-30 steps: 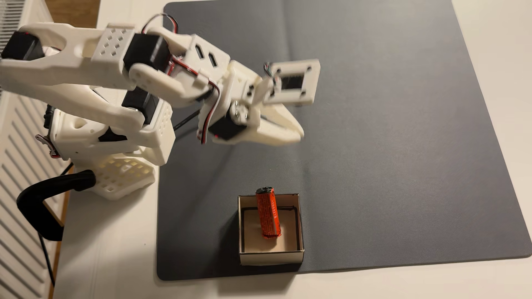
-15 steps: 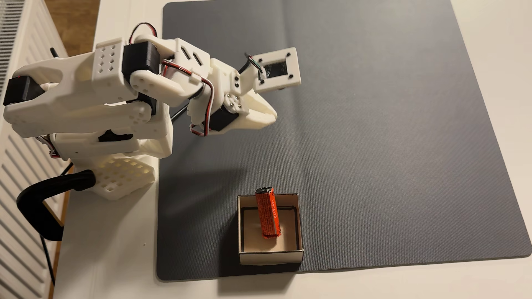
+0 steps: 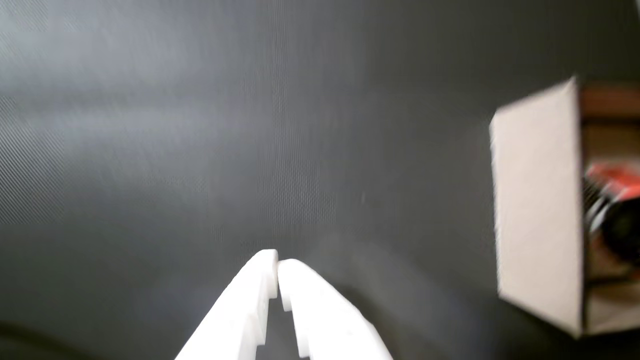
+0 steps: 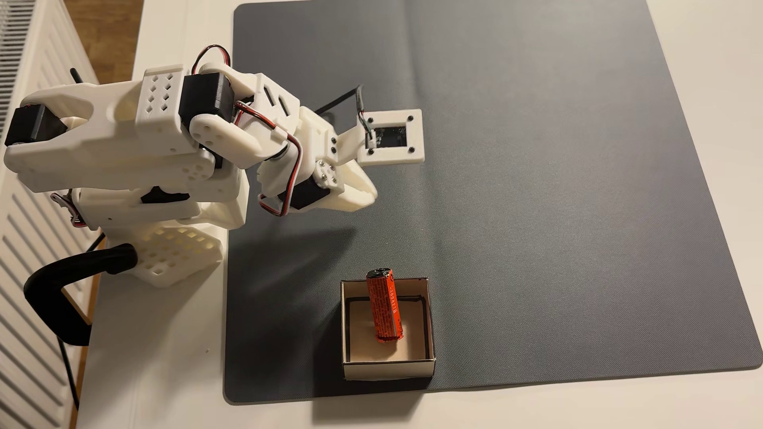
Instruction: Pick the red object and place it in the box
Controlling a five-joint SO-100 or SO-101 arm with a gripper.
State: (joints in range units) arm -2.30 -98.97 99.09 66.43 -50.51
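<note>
The red object [image 4: 385, 307], an orange-red cylinder with dark digits and blackish ends, stands tilted inside the box [image 4: 429, 326], its top leaning on the far wall and poking above the rim. The box is small, square and cream-beige, near the mat's front edge. My gripper [image 4: 371, 196] hangs shut and empty, well behind and left of the box, out over the mat. In the wrist view the white gripper [image 3: 277, 265] has its tips together over bare mat, and the box [image 3: 537, 200] with the blurred red object [image 3: 612, 177] lies at the right edge.
A dark grey mat [image 4: 536, 185] covers the white table [image 4: 157, 350]. The arm's base [image 4: 173, 251] stands left of the mat, with a black clamp [image 4: 62, 288] at the table edge and a white radiator [image 4: 20, 247] beyond.
The arm has pulled back toward its base and lowered, the gripper moving left and nearer the mat. The red object and the box have not moved.
</note>
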